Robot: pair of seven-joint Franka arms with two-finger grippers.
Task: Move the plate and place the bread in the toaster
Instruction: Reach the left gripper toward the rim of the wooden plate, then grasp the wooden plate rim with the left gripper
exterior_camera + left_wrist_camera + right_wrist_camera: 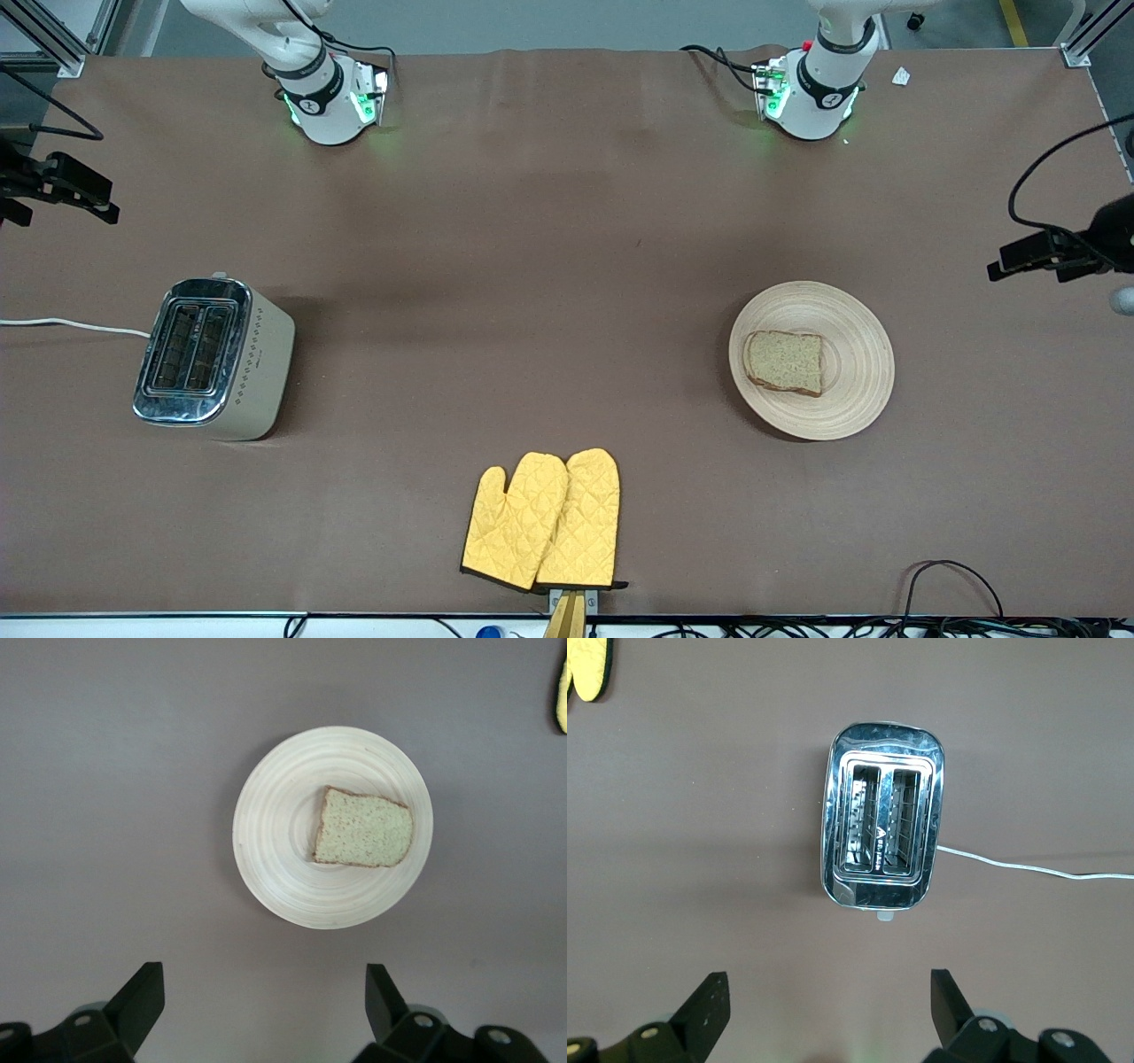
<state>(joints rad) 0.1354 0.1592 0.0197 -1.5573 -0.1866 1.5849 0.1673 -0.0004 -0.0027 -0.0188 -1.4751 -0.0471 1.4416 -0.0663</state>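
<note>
The round light-wood plate (859,354) lies toward the left arm's end of the table with the slice of brown bread (785,361) flat on it. The cream toaster (213,357) with a chrome top stands toward the right arm's end, both slots empty. My left gripper (264,1001) is open and empty, high over the table beside the plate (275,833) and bread (363,828). My right gripper (830,1001) is open and empty, high over the table beside the toaster (883,840). Both grippers show in the front view.
A pair of yellow oven mitts (545,518) lies near the table's front edge, midway between toaster and plate. The toaster's white cord (71,325) runs off the right arm's end. The black shapes at both table ends are my grippers.
</note>
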